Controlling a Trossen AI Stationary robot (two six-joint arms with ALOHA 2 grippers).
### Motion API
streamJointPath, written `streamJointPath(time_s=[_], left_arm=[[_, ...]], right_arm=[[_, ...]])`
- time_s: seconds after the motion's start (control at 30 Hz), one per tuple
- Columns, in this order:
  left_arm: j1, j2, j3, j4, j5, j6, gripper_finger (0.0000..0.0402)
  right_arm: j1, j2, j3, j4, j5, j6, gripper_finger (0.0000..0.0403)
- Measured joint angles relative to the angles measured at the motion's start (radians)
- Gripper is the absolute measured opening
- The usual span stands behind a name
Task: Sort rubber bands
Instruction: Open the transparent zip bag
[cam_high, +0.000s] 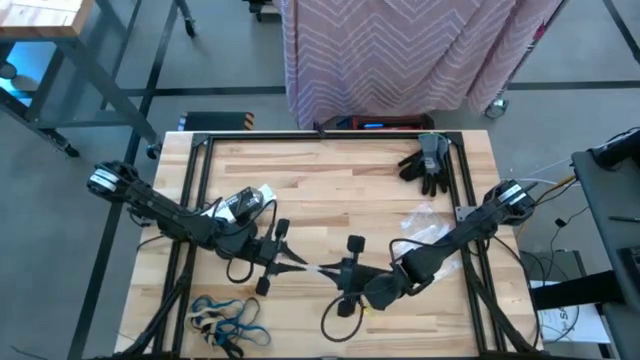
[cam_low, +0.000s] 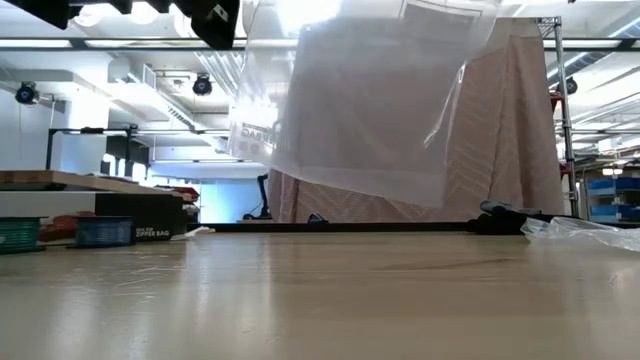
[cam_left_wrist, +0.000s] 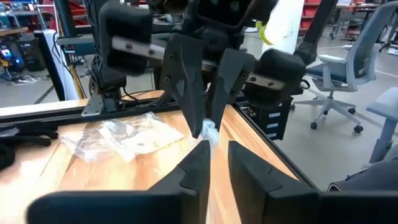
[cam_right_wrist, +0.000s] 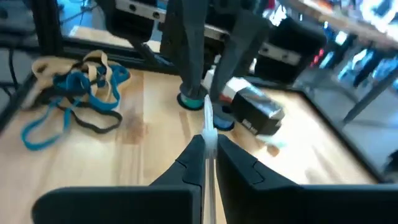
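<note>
Both grippers meet mid-table holding a clear plastic bag (cam_low: 350, 110) in the air between them: right gripper (cam_right_wrist: 205, 146) clenched on its edge, left gripper (cam_left_wrist: 214, 155) at the same edge, fingers slightly parted, grasp uncertain. The rubber bands (cam_high: 228, 322) lie heaped at the near-left corner, untouched, so this looks like bag-opening; next the mouth must be pulled apart. The bag barely shows from above.
</note>
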Motion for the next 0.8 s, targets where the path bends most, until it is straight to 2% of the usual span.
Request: streamJointPath(time_s=[0.07,0.17,0.3,0.37,0.43,0.67,0.8], left_arm=[[0.000,0.000,0.000,0.000,0.033,-0.018,0.0066],[0.005,-0.001,0.000,0.000,0.103,-0.041,0.0087],[0.039,0.003,0.000,0.003,0.134,-0.059,0.0114],[0.079,0.018,0.000,0.008,0.196,-0.073,0.0128],[0.132,0.046,0.000,0.040,0.284,-0.096,0.0141],[0.346,0.262,0.007,0.388,0.713,-0.276,0.0184],[0.403,0.407,0.091,0.518,0.895,-0.347,0.0203]], right_arm=[[0.001,-0.003,0.002,-0.007,-0.047,-0.133,0.0014],[0.005,-0.004,0.023,-0.009,-0.184,-0.368,0.0015],[0.001,-0.006,0.041,-0.007,-0.528,-0.649,0.0016],[-0.007,-0.005,0.045,-0.008,-0.703,-0.733,0.0017],[-0.015,-0.005,0.047,-0.002,-0.808,-0.776,0.0017],[-0.065,-0.005,0.048,0.028,-0.816,-0.813,0.0018],[-0.095,-0.005,0.048,0.033,-0.831,-0.834,0.0018]])
